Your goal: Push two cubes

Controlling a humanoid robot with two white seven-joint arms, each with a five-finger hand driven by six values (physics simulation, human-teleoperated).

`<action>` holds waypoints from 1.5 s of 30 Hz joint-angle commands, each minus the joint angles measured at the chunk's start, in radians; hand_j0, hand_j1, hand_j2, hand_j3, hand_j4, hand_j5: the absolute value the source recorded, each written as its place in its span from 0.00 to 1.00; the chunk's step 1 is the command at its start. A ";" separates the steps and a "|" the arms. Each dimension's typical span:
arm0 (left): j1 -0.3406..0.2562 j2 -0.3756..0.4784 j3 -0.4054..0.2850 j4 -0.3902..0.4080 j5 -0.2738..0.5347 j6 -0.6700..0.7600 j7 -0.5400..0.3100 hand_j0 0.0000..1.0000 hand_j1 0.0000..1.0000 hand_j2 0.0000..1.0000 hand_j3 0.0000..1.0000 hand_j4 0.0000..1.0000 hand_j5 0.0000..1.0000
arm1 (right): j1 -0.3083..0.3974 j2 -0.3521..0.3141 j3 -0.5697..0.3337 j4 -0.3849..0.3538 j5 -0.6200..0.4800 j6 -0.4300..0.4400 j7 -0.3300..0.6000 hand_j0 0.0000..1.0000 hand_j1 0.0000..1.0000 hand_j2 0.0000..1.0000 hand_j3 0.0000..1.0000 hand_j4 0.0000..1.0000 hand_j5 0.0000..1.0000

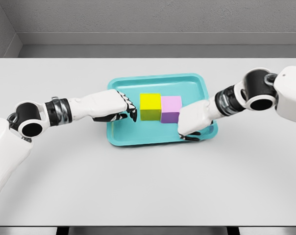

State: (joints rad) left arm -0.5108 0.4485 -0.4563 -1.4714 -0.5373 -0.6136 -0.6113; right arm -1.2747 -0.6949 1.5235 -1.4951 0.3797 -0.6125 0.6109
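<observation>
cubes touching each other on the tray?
Yes, the yellow cube and pink cube sit side by side with faces together on the teal tray.

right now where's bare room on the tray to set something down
Bare floor along the teal plastic tray front edge and its back strip behind the yellow cube and pink cube. The middle is crowded: left hand, right hand.

A pale grey table [138, 186] fills most of the room ahead of me. A turquoise tray [119, 137] lies flat on it, a little beyond the middle, not quite square to the table's near edge.
</observation>
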 commanded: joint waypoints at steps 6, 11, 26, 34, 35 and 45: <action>-0.003 0.001 -0.001 0.002 0.007 0.003 0.000 0.49 0.49 0.49 0.49 0.49 0.49 | -0.005 0.021 -0.003 0.007 -0.004 0.002 0.000 0.12 0.12 0.12 0.12 0.12 0.12; -0.002 0.002 -0.001 0.008 0.005 0.003 0.000 0.49 0.49 0.49 0.49 0.49 0.49 | -0.014 0.021 -0.009 0.007 -0.012 0.002 0.000 0.12 0.12 0.12 0.12 0.12 0.12; -0.005 0.002 0.001 0.010 0.007 0.003 0.000 0.49 0.49 0.49 0.49 0.49 0.49 | -0.012 0.133 0.004 0.124 -0.013 0.002 0.000 0.12 0.12 0.12 0.12 0.12 0.12; -0.005 0.004 -0.001 0.010 0.005 0.003 0.000 0.49 0.49 0.49 0.49 0.49 0.49 | -0.011 0.143 0.017 0.148 -0.013 0.002 0.000 0.12 0.12 0.12 0.12 0.12 0.12; -0.003 0.004 -0.001 0.010 0.005 0.003 0.000 0.49 0.49 0.49 0.49 0.49 0.49 | -0.011 0.143 0.017 0.151 -0.012 0.002 0.000 0.12 0.12 0.12 0.12 0.12 0.12; -0.003 0.004 -0.001 0.011 0.005 0.003 0.000 0.49 0.49 0.49 0.49 0.49 0.49 | -0.012 0.149 0.015 0.182 -0.010 0.002 0.000 0.12 0.12 0.12 0.12 0.12 0.12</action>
State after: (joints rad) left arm -0.5154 0.4522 -0.4576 -1.4601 -0.5385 -0.6136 -0.6113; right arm -1.2870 -0.5481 1.5376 -1.3182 0.3555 -0.6061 0.6124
